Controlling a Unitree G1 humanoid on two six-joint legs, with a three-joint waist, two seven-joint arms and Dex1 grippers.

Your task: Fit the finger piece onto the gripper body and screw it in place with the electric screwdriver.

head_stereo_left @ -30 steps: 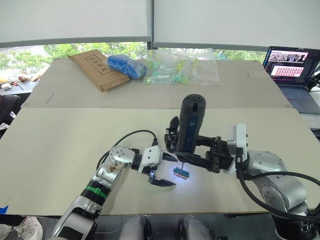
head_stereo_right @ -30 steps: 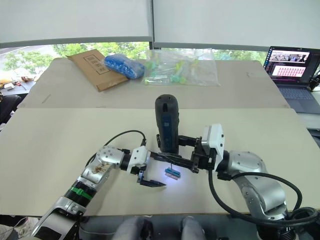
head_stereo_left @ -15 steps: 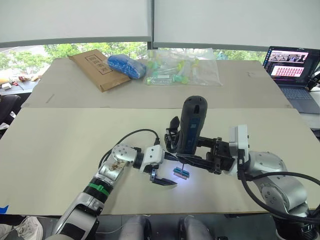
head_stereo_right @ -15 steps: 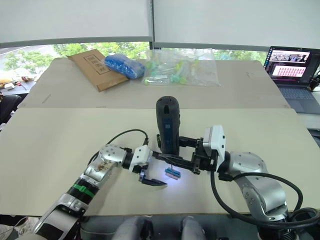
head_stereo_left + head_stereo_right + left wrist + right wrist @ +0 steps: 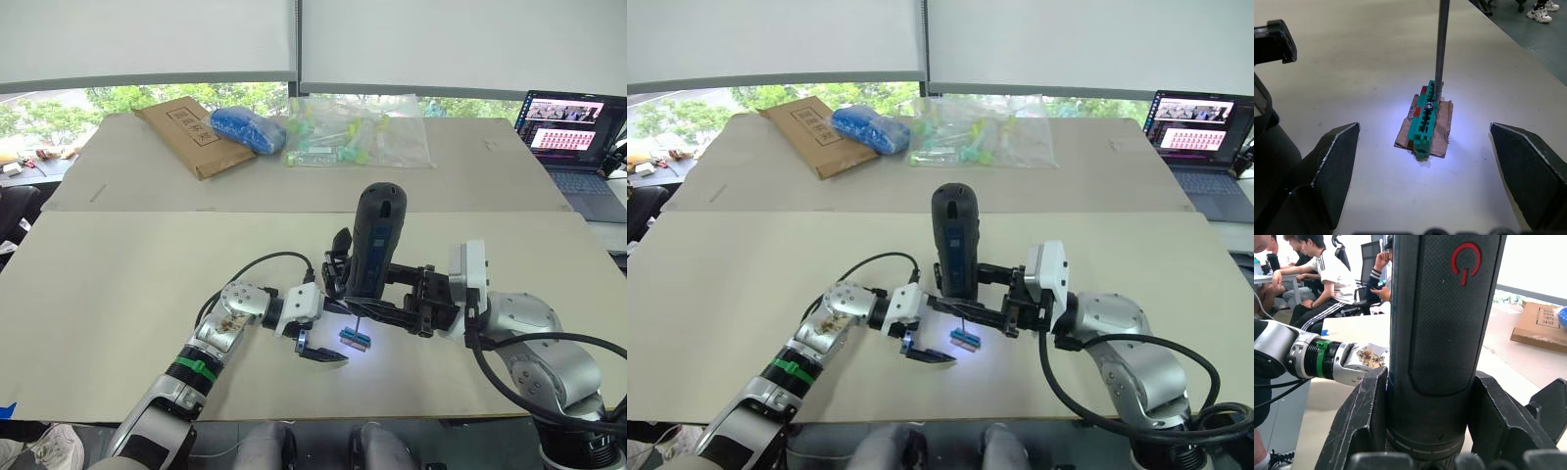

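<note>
The electric screwdriver [image 5: 375,240] stands upright with my right gripper [image 5: 370,304] shut around its lower barrel; its black fingers [image 5: 1362,421] clamp both sides. Its thin bit [image 5: 1441,44] comes down on a small green-topped block [image 5: 1426,122], which lies on a brown scrap under the tool's white light. My left gripper [image 5: 335,333] is open, one finger [image 5: 1327,166] on each side of that block and clear of it. The gripper body [image 5: 337,262], black with an upright pointed finger, sits on the table just behind the screwdriver, partly hidden. The finger piece is out of view.
On the far table lie a flat cardboard box [image 5: 186,132], a blue bag [image 5: 247,127] and a clear plastic bag of tubes [image 5: 358,132]. An open laptop [image 5: 573,132] sits at the far right. People [image 5: 1327,274] sit at desks behind the arms in the right wrist view.
My left arm has edged slightly forward and right toward the green-topped block. The screwdriver has kept its place, its tilt shifting only a little.
</note>
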